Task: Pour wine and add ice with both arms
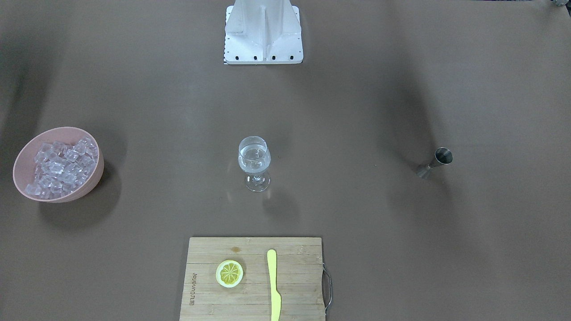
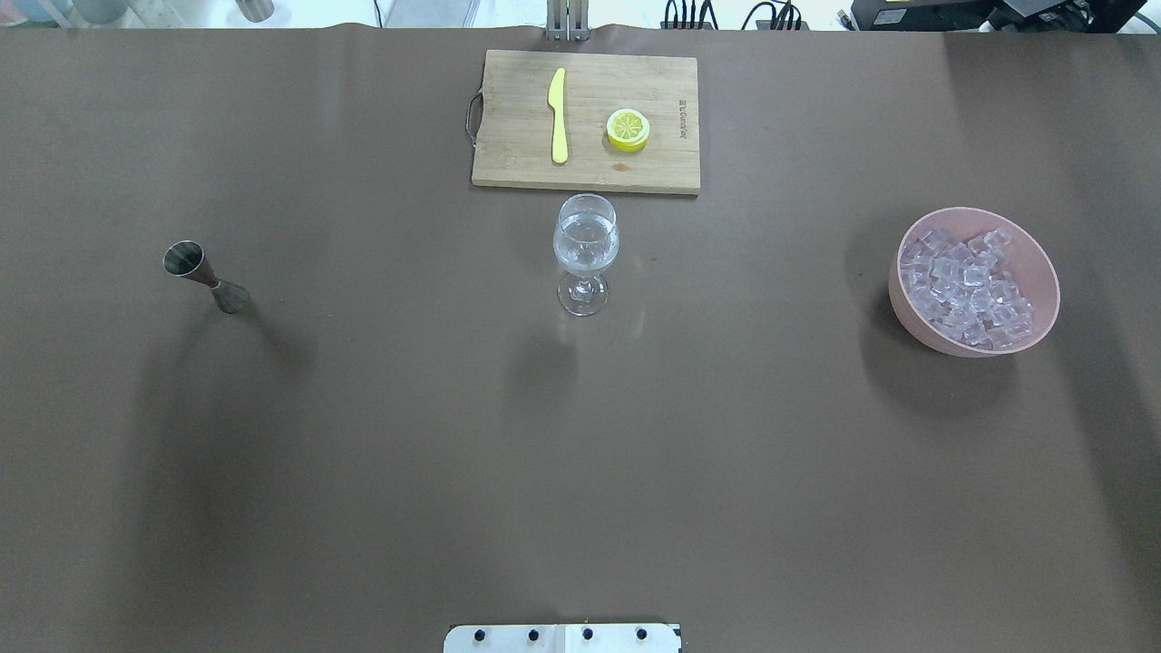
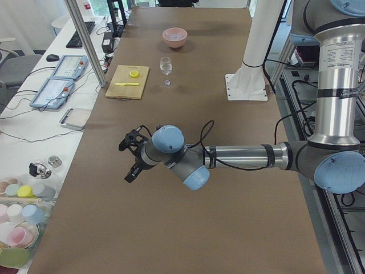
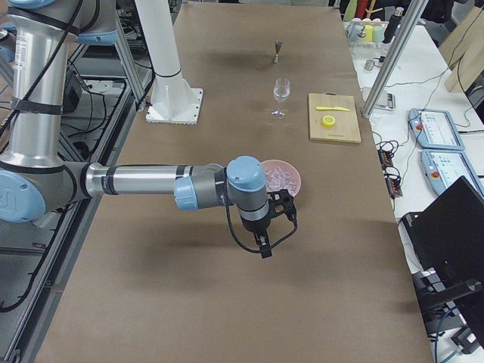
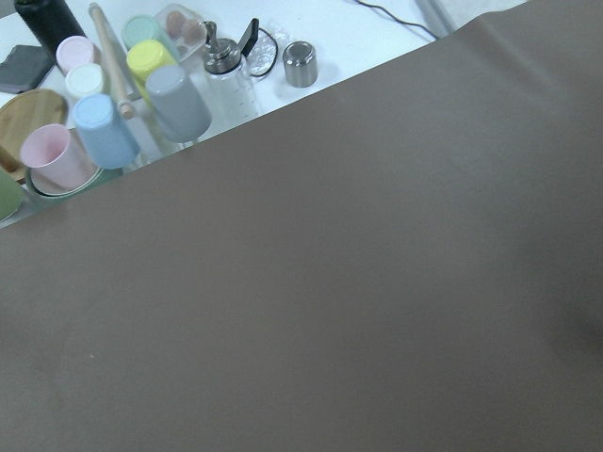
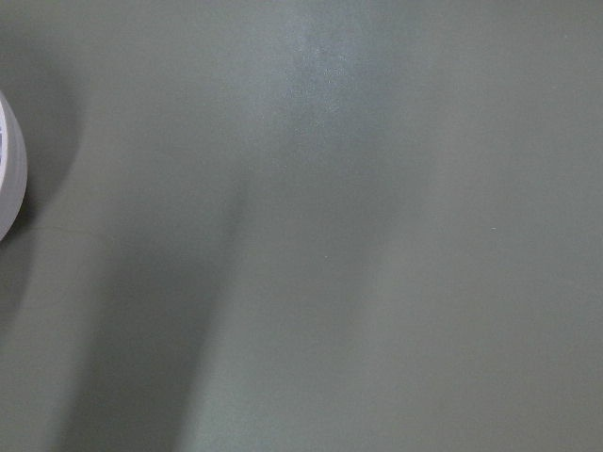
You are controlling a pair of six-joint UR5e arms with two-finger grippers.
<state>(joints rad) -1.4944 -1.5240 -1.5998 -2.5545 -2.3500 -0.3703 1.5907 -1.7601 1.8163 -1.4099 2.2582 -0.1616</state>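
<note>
A stemmed wine glass (image 1: 254, 160) stands mid-table and holds a little clear wine; it also shows in the overhead view (image 2: 587, 247). A pink bowl (image 1: 96, 178) on the robot's right is full of ice cubes (image 1: 60, 167); in the overhead view the bowl (image 2: 907, 313) and its ice (image 2: 966, 290) sit at the right. A steel jigger (image 1: 435, 162) stands on the robot's left and shows in the overhead view (image 2: 204, 277). My left gripper (image 3: 128, 161) hovers over bare table far from the jigger. My right gripper (image 4: 278, 233) hovers just beside the bowl (image 4: 291, 181). Both are open.
A wooden cutting board (image 2: 508, 154) with a yellow knife (image 2: 558, 113) and a lemon half (image 2: 628, 129) lies beyond the glass. The white base bracket (image 1: 263, 33) stands at the robot's edge. Cups and bottles (image 5: 113, 104) crowd the side bench past the table's left end.
</note>
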